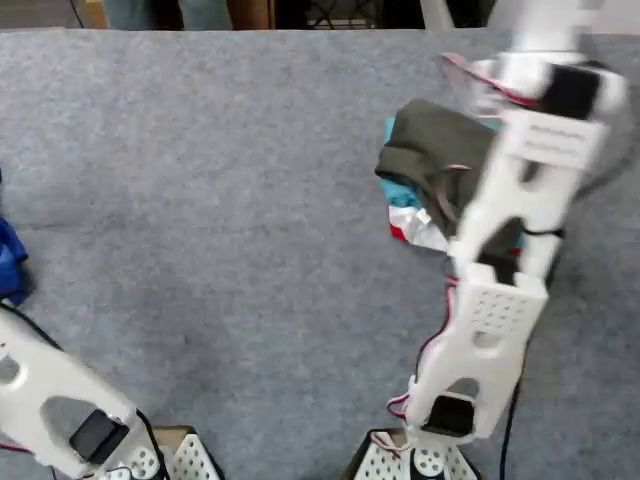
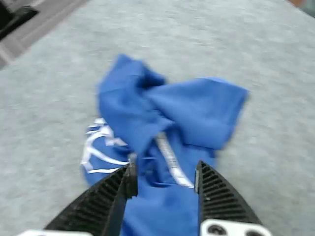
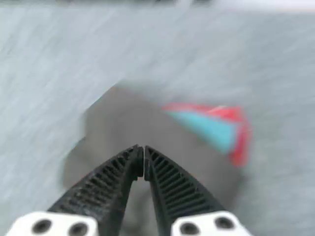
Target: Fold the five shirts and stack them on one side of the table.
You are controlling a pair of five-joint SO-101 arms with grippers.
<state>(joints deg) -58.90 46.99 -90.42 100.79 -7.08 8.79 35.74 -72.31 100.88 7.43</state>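
Check the pile (image 1: 425, 180) on the right side of the table (image 1: 200, 150). A dark grey shirt (image 1: 435, 145) lies on top, with teal and red edges showing beneath it; you cannot count the layers exactly. The right jaws hang over this pile, closed on nothing. The blue shirt (image 2: 187, 113) lies crumpled and unfolded at the table's left edge, well apart from the pile. The left jaws stand open over it, gripping nothing. Treat the blue shirt as the remaining work: it needs folding, then stacking.
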